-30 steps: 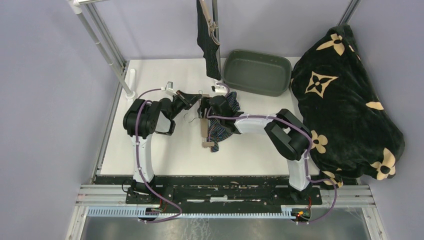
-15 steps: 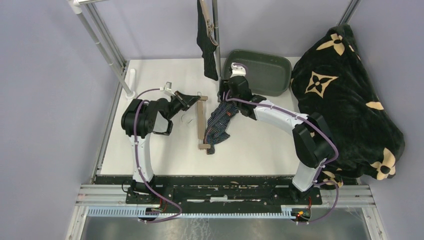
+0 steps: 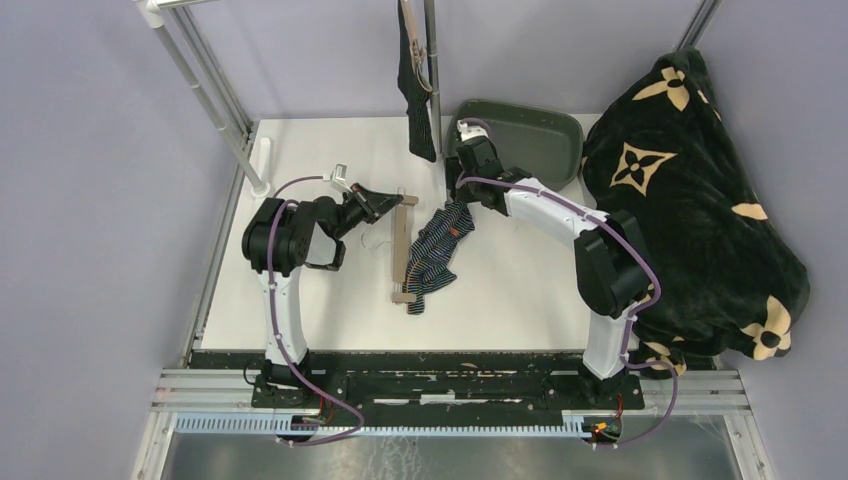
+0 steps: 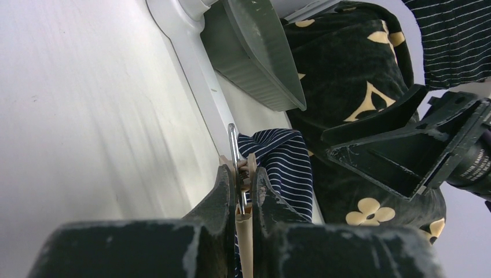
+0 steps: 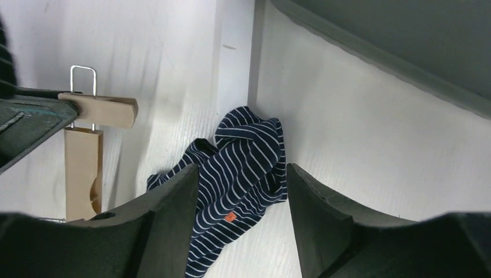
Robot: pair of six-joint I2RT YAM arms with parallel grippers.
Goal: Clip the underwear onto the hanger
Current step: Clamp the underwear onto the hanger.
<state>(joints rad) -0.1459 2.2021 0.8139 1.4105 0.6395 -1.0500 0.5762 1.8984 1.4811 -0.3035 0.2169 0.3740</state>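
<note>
Gripping one end of the wooden hanger [image 3: 401, 250] on the white table [image 3: 300, 170], the left gripper [image 4: 242, 179] has its fingers clenched on the clip end, apparently to steady the bar for loading. The right gripper [image 5: 243, 171] hovers with fingers spread and empty over the navy striped underwear [image 3: 437, 245], which lies crumpled alongside the hanger, near the green tub [image 3: 520, 104]. A black pinstriped pair [image 3: 418, 110] hangs from the rail behind.

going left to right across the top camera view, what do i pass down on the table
left hand → wooden hanger → navy striped underwear → green tub → black flowered blanket
</note>
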